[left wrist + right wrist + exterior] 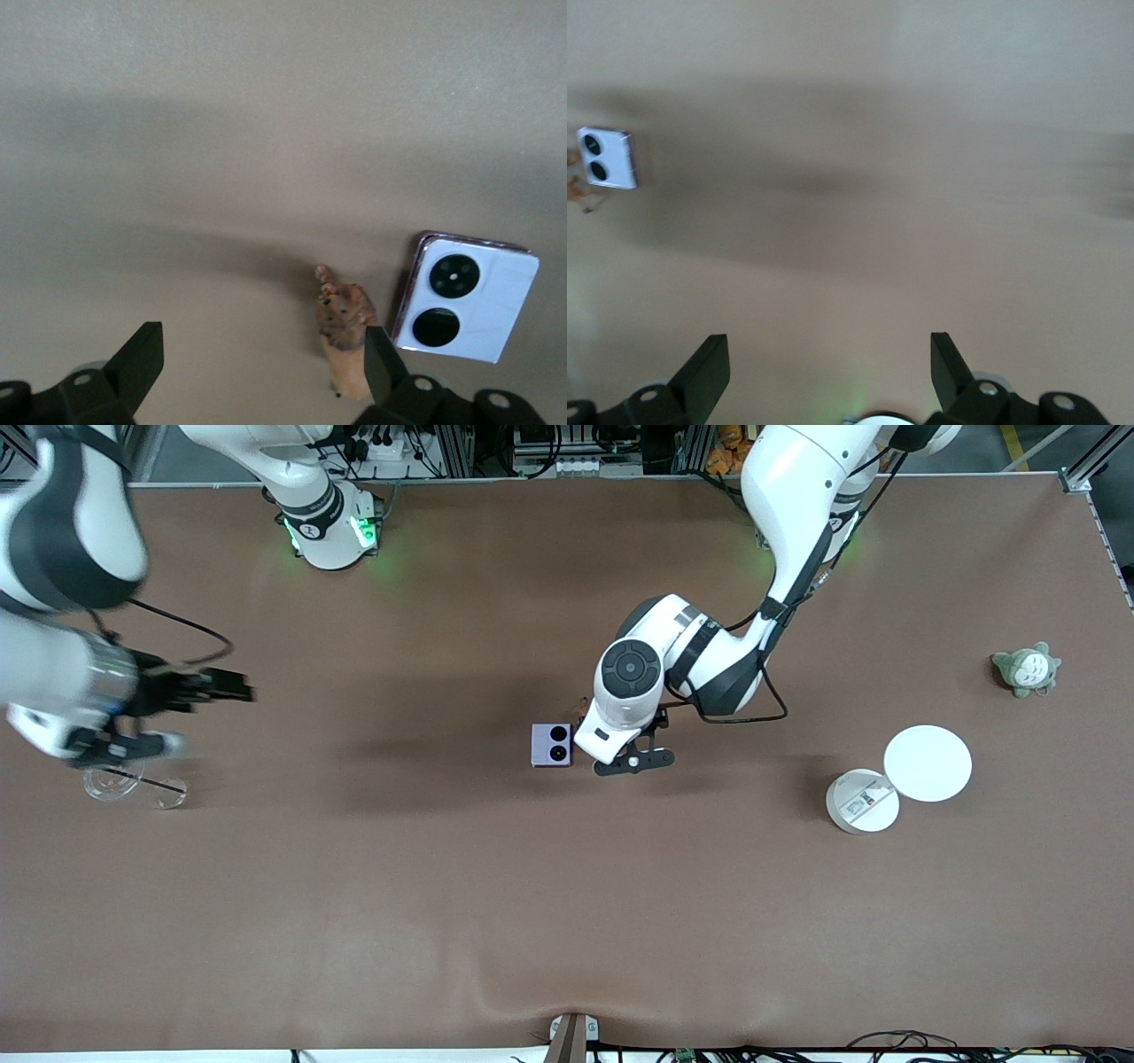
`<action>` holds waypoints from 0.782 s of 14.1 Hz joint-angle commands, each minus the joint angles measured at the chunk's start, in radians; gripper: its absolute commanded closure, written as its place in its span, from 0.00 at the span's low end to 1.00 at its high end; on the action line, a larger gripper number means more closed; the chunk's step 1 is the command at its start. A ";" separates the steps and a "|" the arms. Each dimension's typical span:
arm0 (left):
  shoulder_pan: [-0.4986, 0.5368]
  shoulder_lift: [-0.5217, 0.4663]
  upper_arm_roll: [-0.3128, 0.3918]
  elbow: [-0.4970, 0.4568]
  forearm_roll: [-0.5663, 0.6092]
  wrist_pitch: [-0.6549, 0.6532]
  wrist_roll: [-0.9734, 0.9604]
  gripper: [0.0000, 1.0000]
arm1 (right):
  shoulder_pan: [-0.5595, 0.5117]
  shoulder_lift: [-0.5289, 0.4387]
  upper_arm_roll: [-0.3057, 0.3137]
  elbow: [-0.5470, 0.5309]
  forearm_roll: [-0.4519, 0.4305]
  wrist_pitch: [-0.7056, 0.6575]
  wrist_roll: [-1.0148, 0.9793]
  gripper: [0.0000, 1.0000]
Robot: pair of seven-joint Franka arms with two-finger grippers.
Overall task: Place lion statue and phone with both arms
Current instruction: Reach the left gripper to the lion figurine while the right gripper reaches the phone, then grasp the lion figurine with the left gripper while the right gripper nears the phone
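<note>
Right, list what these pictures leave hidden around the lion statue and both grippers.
- Front view: lion statue almost wholly hidden under the left arm's wrist, beside the phone.
- Left wrist view: left gripper cut off by the edge; statue's hind end behind one finger.
- Front view: right gripper blurred.

Both arms glossy white shells, black bands at joints. Left arm (709, 660): round dark-grey cap with concentric rings at wrist, black cable looping along forearm, black camera bracket with pale screws beneath. Right arm (62, 602): silver wrist ring, black cable arcing off it. Bases white, black-ringed, green lights glowing. Left gripper (257, 372) and right gripper (828, 367): fingers (142, 359) matte black, wedge-shaped, pale screws at roots.
</note>
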 commanded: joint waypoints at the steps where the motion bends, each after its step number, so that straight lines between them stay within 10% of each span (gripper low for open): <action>1: -0.033 0.014 0.002 -0.010 -0.003 0.063 -0.113 0.00 | 0.031 0.117 -0.007 0.016 0.111 0.056 0.000 0.00; 11: -0.067 0.073 0.004 -0.025 -0.003 0.166 -0.298 0.22 | 0.191 0.294 -0.006 0.016 0.211 0.299 0.026 0.00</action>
